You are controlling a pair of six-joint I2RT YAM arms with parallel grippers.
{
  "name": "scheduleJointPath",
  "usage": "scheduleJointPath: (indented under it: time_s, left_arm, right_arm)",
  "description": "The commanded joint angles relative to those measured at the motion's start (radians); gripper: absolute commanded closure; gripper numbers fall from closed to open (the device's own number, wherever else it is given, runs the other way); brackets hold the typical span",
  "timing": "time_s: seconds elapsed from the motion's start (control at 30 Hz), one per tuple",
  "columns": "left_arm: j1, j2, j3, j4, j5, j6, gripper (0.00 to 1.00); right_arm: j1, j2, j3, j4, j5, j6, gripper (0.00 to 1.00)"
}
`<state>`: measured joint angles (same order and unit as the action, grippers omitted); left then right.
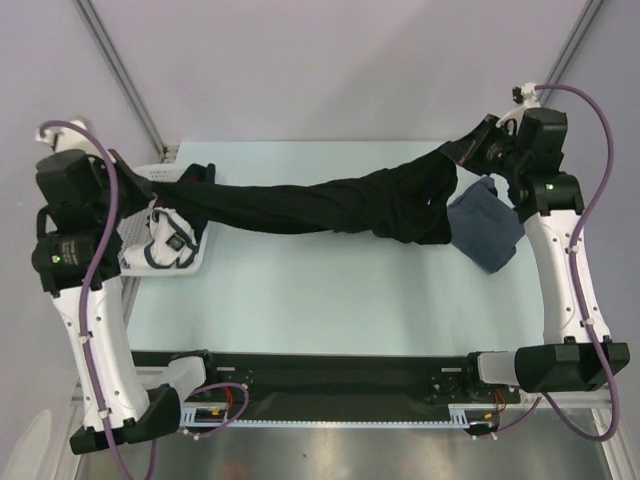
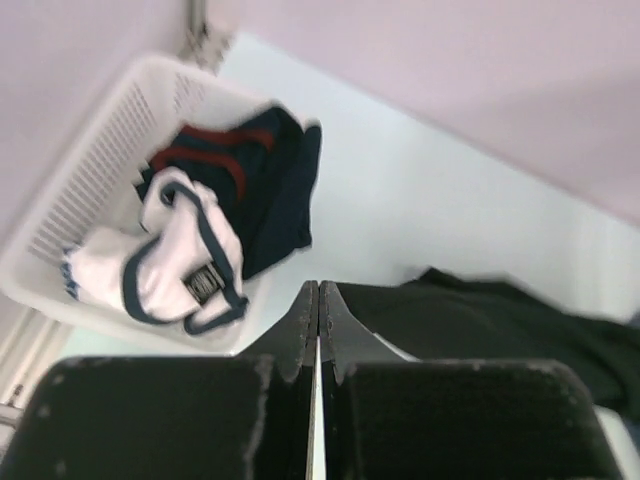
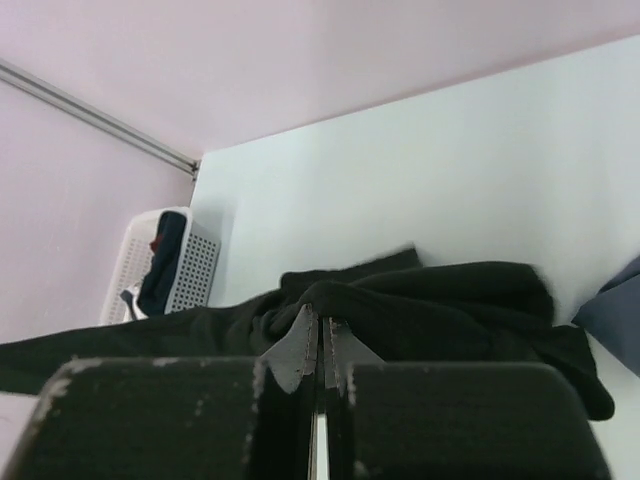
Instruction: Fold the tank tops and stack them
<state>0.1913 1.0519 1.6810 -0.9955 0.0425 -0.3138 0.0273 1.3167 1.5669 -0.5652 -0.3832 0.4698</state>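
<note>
Stretched across far side of table: black tank top. Left gripper clamped on one end, right gripper clamped on other (cloth bunches there). Crumpled blue-grey tank top lies on table beside right gripper.

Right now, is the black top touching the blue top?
Touching. The top view shows the black top bunched over the left edge of the blue top, with no gap showing.

Top external: high, behind arm bases, looks down over whole table.
Left wrist: close behind left gripper, angled down onto white basket.
Right wrist: raised, close behind right gripper, faces across table toward same basket.
All three views share black tank top and basket.
</note>
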Motion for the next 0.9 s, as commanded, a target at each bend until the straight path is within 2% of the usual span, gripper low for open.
scheduleJointPath:
  time_s: [0.0,0.03,0.07,0.13,0.27,0.33,0.47,0.57,0.63,0.67,0.73,0.77,0.8,0.87]
  left_arm:
    - [0.036,0.035,0.215,-0.066,-0.136,-0.004,1.00]
    - [0.048,0.052,0.270,-0.118,-0.157,-0.005,1.00]
    - [0.053,0.072,0.395,-0.144,-0.176,-0.007,1.00]
    - [0.059,0.118,0.514,-0.186,-0.234,-0.005,1.00]
    - [0.057,0.062,0.552,-0.155,-0.328,-0.025,1.00]
    - [0.057,0.001,0.516,-0.097,-0.358,-0.039,0.99]
    - [0.057,-0.102,0.324,0.017,-0.401,-0.057,0.97]
    - [0.057,-0.104,0.225,0.052,-0.360,-0.070,0.98]
    - [0.057,-0.084,0.162,0.073,-0.253,-0.076,1.00]
    - [0.059,-0.081,0.076,0.086,-0.206,-0.082,1.00]
    - [0.057,-0.101,-0.048,0.173,-0.065,-0.097,1.00]
    - [0.057,-0.116,-0.182,0.210,-0.014,-0.105,1.00]
    - [0.057,-0.144,-0.243,0.242,0.017,-0.116,1.00]
    - [0.057,-0.161,-0.384,0.319,0.095,-0.133,1.00]
  right_arm:
    - [-0.020,-0.040,0.119,-0.042,-0.054,-0.005,1.00]
    - [-0.020,-0.059,0.127,-0.045,-0.057,-0.003,1.00]
    - [-0.020,-0.071,0.131,-0.047,-0.056,0.004,1.00]
    - [-0.020,-0.109,0.157,-0.064,-0.040,0.003,1.00]
    - [-0.020,-0.203,0.191,-0.078,-0.002,-0.023,1.00]
    - [-0.020,-0.252,0.173,-0.047,0.020,-0.026,1.00]
    - [-0.020,-0.336,0.116,0.004,0.053,-0.036,1.00]
    - [-0.020,-0.330,0.079,-0.007,0.096,-0.045,1.00]
    - [-0.020,-0.292,0.052,-0.054,0.110,-0.022,1.00]
    - [-0.020,-0.286,-0.023,-0.062,0.107,-0.007,1.00]
    - [-0.020,-0.289,-0.132,-0.016,0.063,0.013,1.00]
    - [-0.020,-0.293,-0.204,0.008,0.052,0.044,1.00]
    - [-0.020,-0.300,-0.322,0.063,0.040,0.053,1.00]
    - [-0.020,-0.297,-0.427,0.102,0.017,0.067,1.00]
